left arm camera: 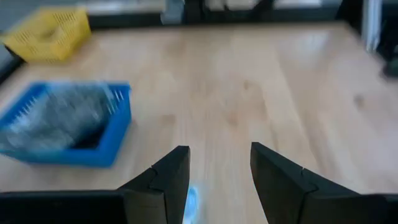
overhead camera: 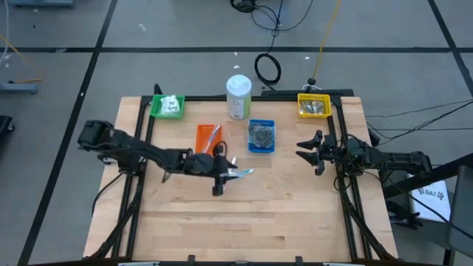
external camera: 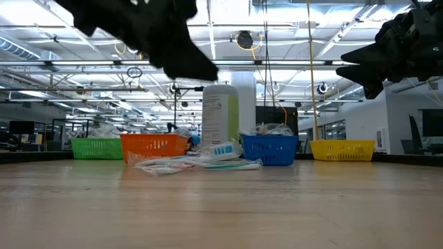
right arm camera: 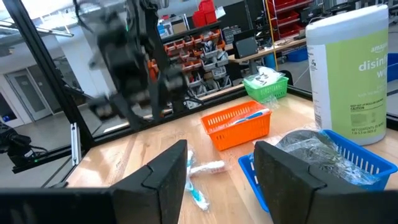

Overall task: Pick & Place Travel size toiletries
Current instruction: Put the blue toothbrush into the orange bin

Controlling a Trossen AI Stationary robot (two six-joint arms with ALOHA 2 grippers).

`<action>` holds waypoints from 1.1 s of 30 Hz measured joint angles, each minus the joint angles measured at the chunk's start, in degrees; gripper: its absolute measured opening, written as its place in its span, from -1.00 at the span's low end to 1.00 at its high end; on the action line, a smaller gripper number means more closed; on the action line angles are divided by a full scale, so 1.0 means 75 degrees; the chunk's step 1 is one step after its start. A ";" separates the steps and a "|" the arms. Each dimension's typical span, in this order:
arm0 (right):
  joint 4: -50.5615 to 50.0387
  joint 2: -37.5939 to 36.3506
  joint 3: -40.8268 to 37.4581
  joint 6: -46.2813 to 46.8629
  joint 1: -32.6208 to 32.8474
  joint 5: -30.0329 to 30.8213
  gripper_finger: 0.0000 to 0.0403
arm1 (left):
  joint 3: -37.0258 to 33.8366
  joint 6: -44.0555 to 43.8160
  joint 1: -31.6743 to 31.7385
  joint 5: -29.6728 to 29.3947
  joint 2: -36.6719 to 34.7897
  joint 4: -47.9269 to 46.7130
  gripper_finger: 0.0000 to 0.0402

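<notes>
Crowding the upper middle of the high view are four small trays: a green tray (overhead camera: 167,106), an orange tray (overhead camera: 208,137), a blue tray (overhead camera: 261,136) and a yellow tray (overhead camera: 313,106), with a tall white bottle (overhead camera: 239,96) between green and blue. The left gripper (overhead camera: 228,174) hangs at frame centre, fingers parted with nothing between them, well above a clear sachet (overhead camera: 241,173) lying on the wooden table (overhead camera: 244,222). The right gripper (overhead camera: 311,151), at right of centre, is part open and empty. The low view shows the sachet's blue contents (external camera: 223,151) and more packets (external camera: 163,164) lying flat beside it, long axis running left to right across that frame. The right wrist view shows crinkled clear sachets (right arm camera: 320,154) filling the blue tray.
</notes>
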 joint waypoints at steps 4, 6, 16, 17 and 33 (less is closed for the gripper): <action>-0.0005 0.0001 0.0001 0.0000 -0.0001 0.0000 -0.13 | -0.0006 0.0112 0.0055 -0.0024 0.0813 0.0451 -0.16; -0.0008 -0.0002 0.0001 0.0000 -0.0002 0.0000 -0.12 | -0.0006 0.0170 0.0150 -0.0028 0.1214 0.0662 -0.16; -0.0005 -0.0002 0.0001 0.0000 0.0000 0.0000 -0.13 | -0.0006 0.0205 0.0565 0.0558 0.2320 0.1047 -0.16; -0.0005 -0.0002 0.0002 0.0000 -0.0002 0.0000 -0.13 | -0.0006 0.0211 0.0579 0.0626 0.2377 0.1080 -0.16; -0.0008 -0.0002 0.0002 0.0000 -0.0001 0.0000 -0.12 | -0.0006 0.0301 0.0594 0.0629 0.2479 0.0781 -0.19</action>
